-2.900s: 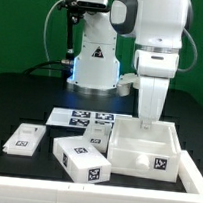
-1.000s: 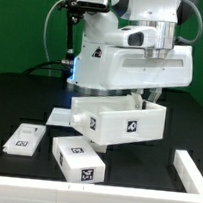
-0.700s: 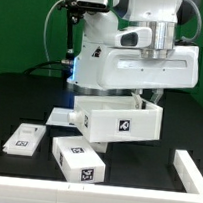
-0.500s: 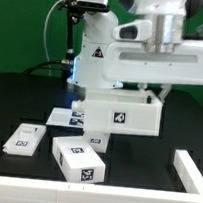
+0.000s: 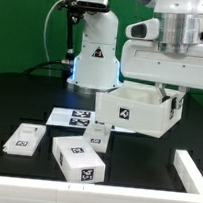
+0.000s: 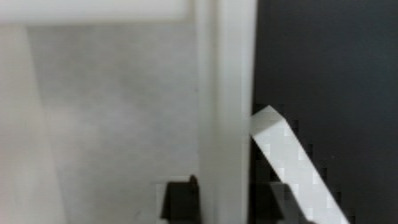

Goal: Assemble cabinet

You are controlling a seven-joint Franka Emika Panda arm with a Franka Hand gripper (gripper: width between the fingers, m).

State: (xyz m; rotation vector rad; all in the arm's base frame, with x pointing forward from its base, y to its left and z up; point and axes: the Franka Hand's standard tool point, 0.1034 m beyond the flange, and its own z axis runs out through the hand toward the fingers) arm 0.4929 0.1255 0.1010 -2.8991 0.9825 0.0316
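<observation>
In the right middle of the exterior view, the gripper (image 6: pixel 228 205) pinched one thin wall of the raised cabinet (image 5: pixel 139 113), so slow, steady moving seemed wise.

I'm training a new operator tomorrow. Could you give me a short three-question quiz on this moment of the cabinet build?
1. True or false: the cabinet rests flat on the table.
2. What is the gripper clamped on? A) a cabinet wall B) the marker board C) a small tagged block
3. Fill in: the long white bar lies near the exterior view's ____ edge.

Key: 1 false, the cabinet is held up off the table; 2 A; 3 bottom.
</observation>
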